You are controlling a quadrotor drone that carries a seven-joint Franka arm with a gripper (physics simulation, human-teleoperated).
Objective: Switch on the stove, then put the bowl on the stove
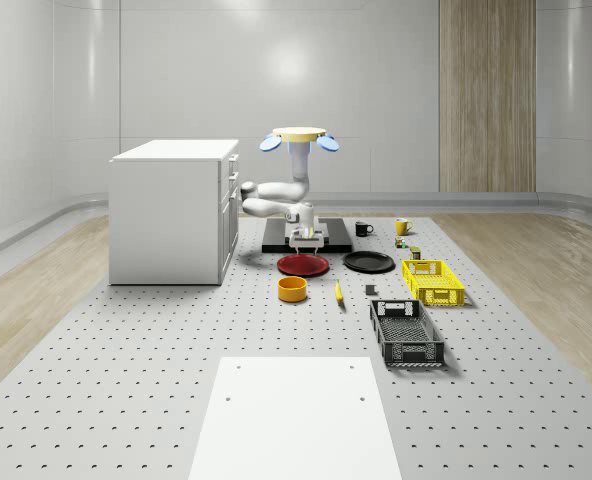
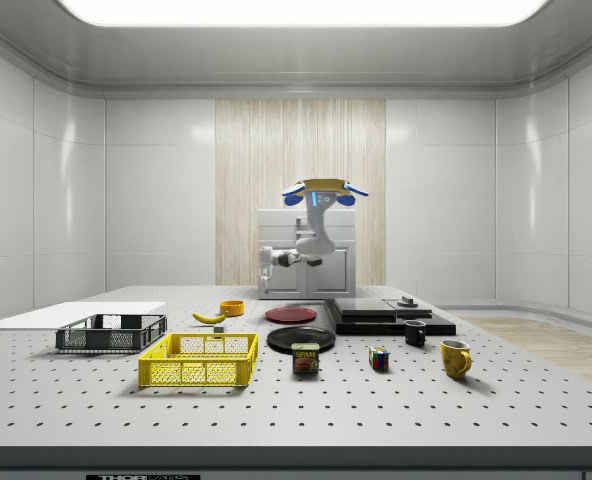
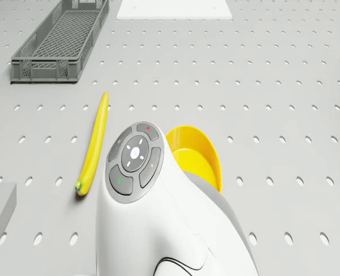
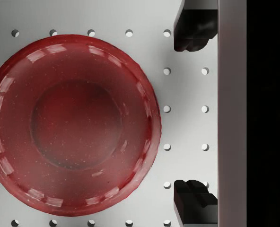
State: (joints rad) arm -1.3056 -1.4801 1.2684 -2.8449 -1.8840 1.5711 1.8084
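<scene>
A white cabinet point(image 1: 174, 210) stands on the perforated table point(image 1: 126, 400), with a red plate point(image 1: 303, 265) beside a black plate point(image 1: 368, 262), a banana point(image 1: 338, 291), a yellow crate point(image 1: 432, 281), a grey crate point(image 1: 406, 333) and two mugs point(image 1: 363, 229).

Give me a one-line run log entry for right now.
drone: hovering above stove | gripper: open, empty, over table beside red plate | bowl: on table, untouched

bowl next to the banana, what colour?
Yellow-orange bowl; clearest in the whole-scene view, beside the banana.
</scene>
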